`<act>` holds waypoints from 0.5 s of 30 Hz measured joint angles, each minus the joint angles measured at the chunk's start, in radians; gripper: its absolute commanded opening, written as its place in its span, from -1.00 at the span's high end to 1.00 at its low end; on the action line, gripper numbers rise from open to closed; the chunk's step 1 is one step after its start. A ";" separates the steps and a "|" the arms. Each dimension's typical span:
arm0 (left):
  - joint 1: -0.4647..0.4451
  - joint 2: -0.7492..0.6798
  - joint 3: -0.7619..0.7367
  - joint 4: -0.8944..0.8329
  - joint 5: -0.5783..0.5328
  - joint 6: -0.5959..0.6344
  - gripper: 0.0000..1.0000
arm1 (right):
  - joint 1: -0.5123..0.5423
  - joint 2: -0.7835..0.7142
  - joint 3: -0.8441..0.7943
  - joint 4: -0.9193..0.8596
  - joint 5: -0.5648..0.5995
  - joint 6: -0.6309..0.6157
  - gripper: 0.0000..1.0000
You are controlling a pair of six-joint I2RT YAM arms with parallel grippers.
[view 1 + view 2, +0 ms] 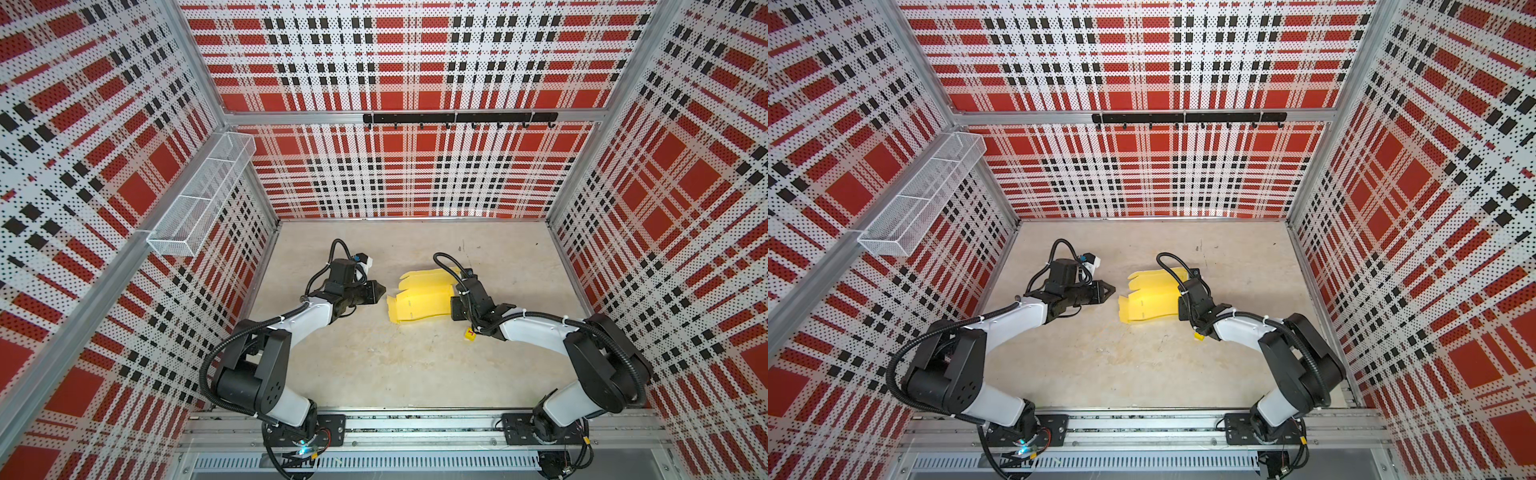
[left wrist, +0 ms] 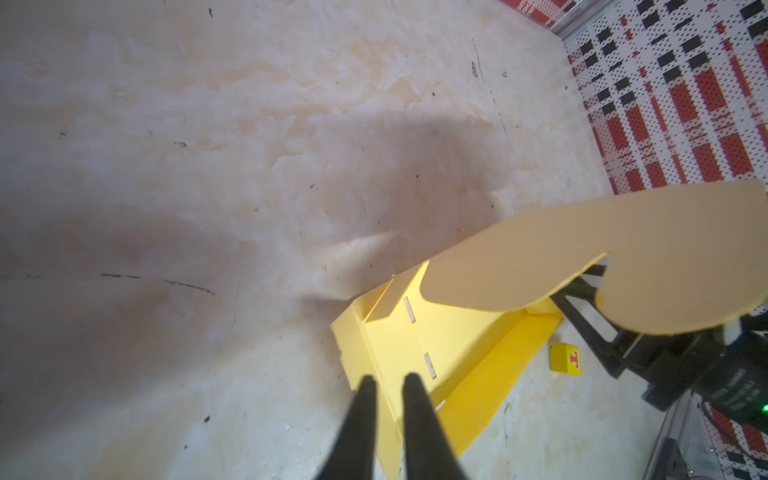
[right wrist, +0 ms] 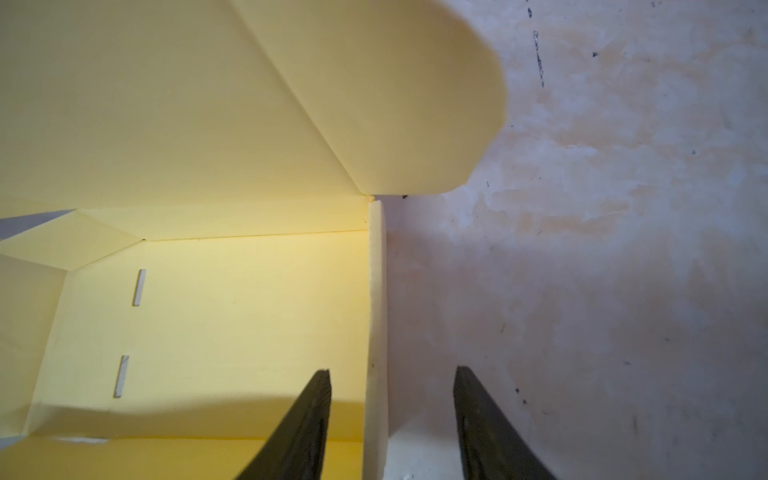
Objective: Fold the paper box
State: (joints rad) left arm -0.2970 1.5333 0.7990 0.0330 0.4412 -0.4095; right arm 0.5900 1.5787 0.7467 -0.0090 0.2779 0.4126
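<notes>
Paper box (image 1: 419,305) is lying on the table (image 1: 374,365), half formed: walls standing, rounded flaps loose, slots unfilled; my right gripper (image 3: 392,370) is straddling one wall, fingers apart; left gripper (image 1: 380,289) is sitting closed at the opposite edge, and I'm not seeing whether it's pinching; right arm (image 1: 536,328) is covering the box's far end

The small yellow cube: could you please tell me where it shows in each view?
In a top view: cube by the box's near right corner.
In a top view: cube at that corner, partly under the right arm.
Left wrist: cube beside the box's raised side wall, red letter showing.
Right wrist: not in it.
Shared landmark: the box, in all four.
</notes>
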 measured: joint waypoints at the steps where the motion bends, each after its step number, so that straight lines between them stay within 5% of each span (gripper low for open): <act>1: 0.000 0.003 0.000 0.009 -0.002 -0.013 1.00 | -0.003 0.008 0.005 0.002 -0.002 0.000 -0.02; 10: -0.028 0.028 0.000 0.073 -0.003 -0.115 1.00 | -0.010 0.093 0.059 0.028 -0.016 0.003 0.02; 15: -0.032 0.033 0.000 0.092 -0.004 -0.146 1.00 | -0.010 0.134 0.072 0.036 -0.019 0.003 0.25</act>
State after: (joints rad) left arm -0.3290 1.5665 0.7990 0.1246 0.4370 -0.5560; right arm 0.5800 1.7123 0.8188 0.0269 0.2592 0.4156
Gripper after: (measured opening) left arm 0.045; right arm 0.418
